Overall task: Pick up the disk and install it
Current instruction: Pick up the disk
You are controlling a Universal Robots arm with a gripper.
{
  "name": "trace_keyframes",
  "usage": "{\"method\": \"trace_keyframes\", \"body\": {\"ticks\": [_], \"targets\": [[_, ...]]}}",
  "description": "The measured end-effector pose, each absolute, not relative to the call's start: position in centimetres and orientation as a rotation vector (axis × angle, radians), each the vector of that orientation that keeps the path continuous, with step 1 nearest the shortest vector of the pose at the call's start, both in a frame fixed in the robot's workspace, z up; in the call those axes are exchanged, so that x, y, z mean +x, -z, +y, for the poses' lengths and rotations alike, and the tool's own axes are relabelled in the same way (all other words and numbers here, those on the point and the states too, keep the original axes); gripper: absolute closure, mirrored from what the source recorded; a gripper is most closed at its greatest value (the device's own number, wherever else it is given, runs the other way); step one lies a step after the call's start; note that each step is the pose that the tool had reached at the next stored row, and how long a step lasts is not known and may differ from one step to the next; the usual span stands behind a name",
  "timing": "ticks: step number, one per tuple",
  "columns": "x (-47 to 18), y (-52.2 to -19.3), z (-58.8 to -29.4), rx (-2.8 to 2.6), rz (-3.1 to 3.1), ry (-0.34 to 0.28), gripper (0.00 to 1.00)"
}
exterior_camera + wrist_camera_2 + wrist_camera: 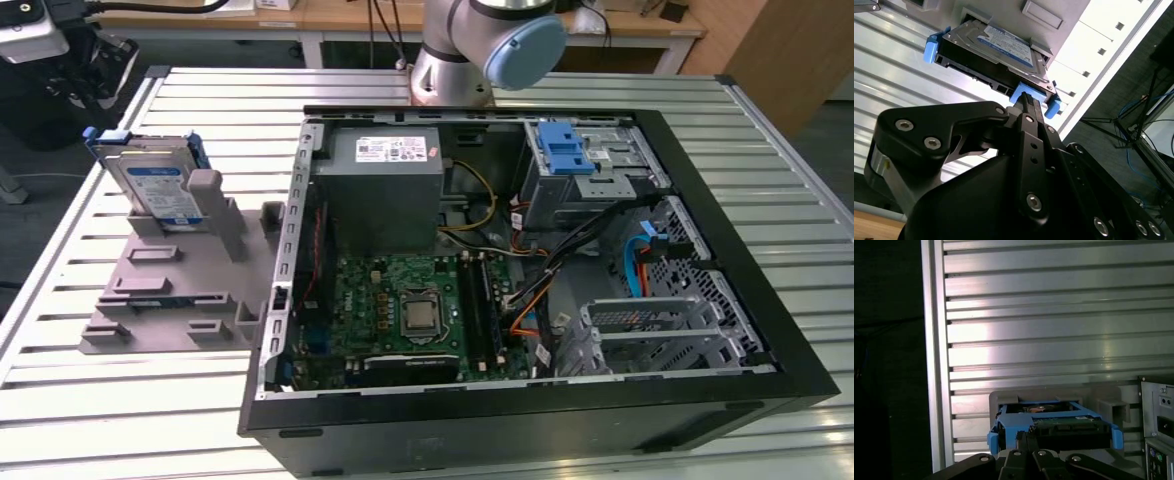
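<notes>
The disk [150, 187] is a silver-grey drive with a blue-and-white label in a blue plastic carrier. It stands on edge in a grey holder [174, 290] on the slatted table, at the exterior view's left, outside the computer case. In both wrist views my gripper [1026, 100] [1028, 445] points straight at the disk [991, 52] [1054, 427], its tip lined up with the carrier's blue edge. Whether it touches the carrier I cannot tell. The disk sits in the holder, not lifted.
An open black computer case [534, 400] lies on the table [120, 400], showing a motherboard [407, 310], a grey power-supply box [387, 185] and a drive bay with a blue latch [565, 150]. The arm's base [461, 60] stands behind the case.
</notes>
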State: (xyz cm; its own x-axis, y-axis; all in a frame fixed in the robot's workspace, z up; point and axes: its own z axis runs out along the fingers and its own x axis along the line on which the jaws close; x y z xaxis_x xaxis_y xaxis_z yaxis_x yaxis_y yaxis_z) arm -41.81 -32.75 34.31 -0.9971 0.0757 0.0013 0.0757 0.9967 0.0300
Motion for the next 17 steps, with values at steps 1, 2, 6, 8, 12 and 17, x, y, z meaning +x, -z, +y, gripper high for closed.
{"method": "trace_keyframes", "body": {"ticks": [1, 2, 6, 8, 12, 17], "targets": [[-41.81, -34.31, -32.75, -0.118, -3.139, 0.047, 0.89], [-41.81, -34.31, -32.75, -0.116, -3.139, 0.047, 0.89], [-41.81, -34.32, -32.75, -0.098, -3.139, 0.047, 0.89], [-41.81, -34.31, -32.75, -0.087, -3.14, 0.047, 0.89], [-41.81, -34.31, -32.75, -0.045, -3.14, 0.047, 0.89], [-41.81, -34.31, -32.75, 0.016, -3.14, 0.047, 0.89]]}}
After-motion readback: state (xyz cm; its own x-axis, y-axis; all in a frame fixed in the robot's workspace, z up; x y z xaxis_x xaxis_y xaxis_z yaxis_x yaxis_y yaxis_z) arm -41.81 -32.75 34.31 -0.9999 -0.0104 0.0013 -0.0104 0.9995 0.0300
